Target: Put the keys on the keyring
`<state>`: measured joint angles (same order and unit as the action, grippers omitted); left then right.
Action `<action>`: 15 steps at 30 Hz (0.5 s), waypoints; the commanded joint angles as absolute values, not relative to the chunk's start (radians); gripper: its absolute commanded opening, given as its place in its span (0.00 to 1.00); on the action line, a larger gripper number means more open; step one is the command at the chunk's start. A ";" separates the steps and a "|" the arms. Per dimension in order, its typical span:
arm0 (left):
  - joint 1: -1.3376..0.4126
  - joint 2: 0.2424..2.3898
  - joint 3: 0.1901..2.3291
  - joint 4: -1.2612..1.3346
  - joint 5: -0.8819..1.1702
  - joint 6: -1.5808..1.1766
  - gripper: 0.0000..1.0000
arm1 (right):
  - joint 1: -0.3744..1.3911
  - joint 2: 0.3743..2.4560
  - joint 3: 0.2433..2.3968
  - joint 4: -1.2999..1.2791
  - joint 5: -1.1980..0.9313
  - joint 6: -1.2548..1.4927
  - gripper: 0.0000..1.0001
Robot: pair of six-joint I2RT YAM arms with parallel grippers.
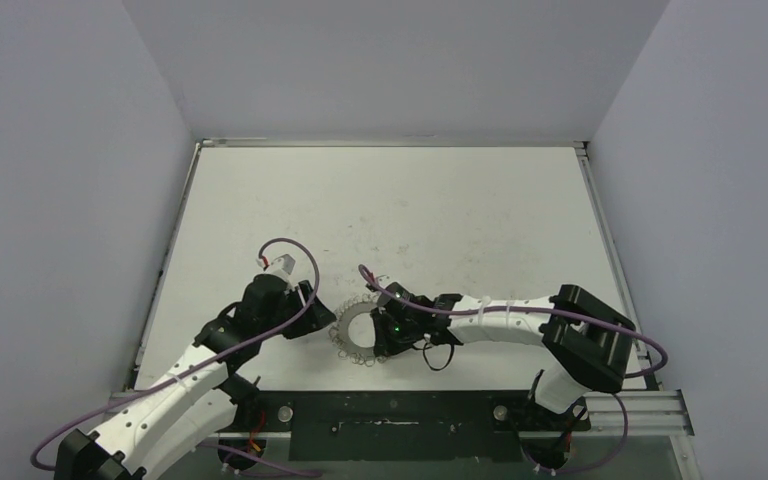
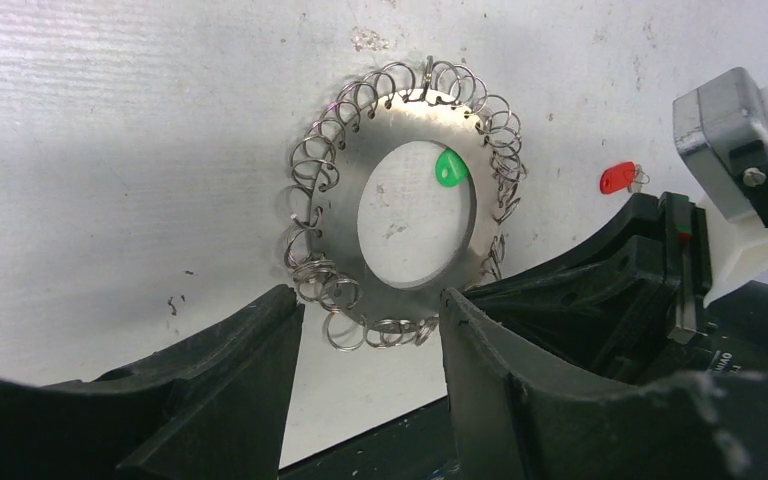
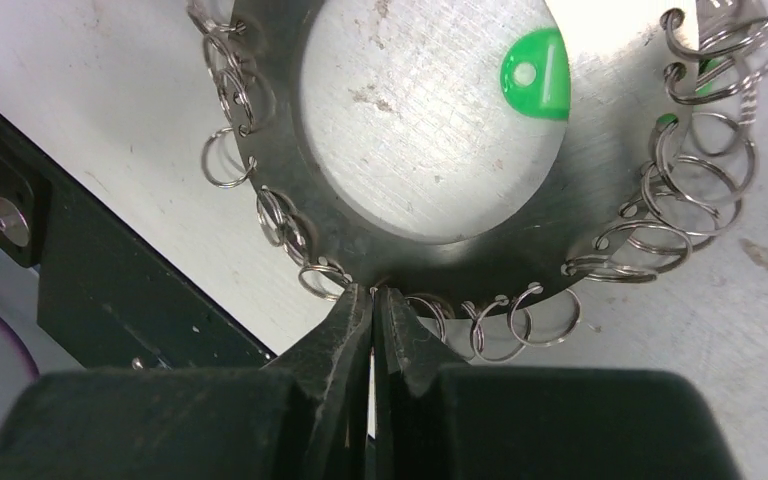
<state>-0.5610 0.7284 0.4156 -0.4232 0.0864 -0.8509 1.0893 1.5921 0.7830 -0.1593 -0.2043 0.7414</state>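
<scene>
The keyring (image 1: 343,331) lies flat on the white table between both arms, a silver plate (image 2: 400,120) fringed with wire loops. A green-tagged key (image 2: 448,168) rests at the edge of its central hole, partly under the plate (image 3: 480,255); its tag (image 3: 537,75) shows through the hole. A red-tagged key (image 2: 620,178) lies on the table just beyond the ring. My left gripper (image 2: 370,300) is open, its fingertips either side of the near loops without touching them. My right gripper (image 3: 373,291) is shut at the ring's rim, with a wire loop pinched at its tips.
The dark mounting rail (image 1: 390,415) runs along the table's near edge, close beside the ring (image 3: 110,300). Grey walls enclose the table on three sides. Purple cables (image 1: 300,255) arch over both wrists. The right arm's body (image 2: 580,300) sits close to my left fingers.
</scene>
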 commanded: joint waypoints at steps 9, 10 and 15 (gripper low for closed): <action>-0.557 0.553 0.422 -0.198 0.105 -0.688 0.50 | 1.058 1.261 0.862 -0.316 -0.129 0.248 0.00; -0.557 0.536 0.410 -0.161 0.108 -0.680 0.49 | 1.041 1.230 0.852 -0.313 -0.144 0.219 0.00; -0.558 0.462 0.319 0.087 0.165 -0.621 0.46 | 0.903 1.100 0.789 -0.225 -0.389 0.103 0.00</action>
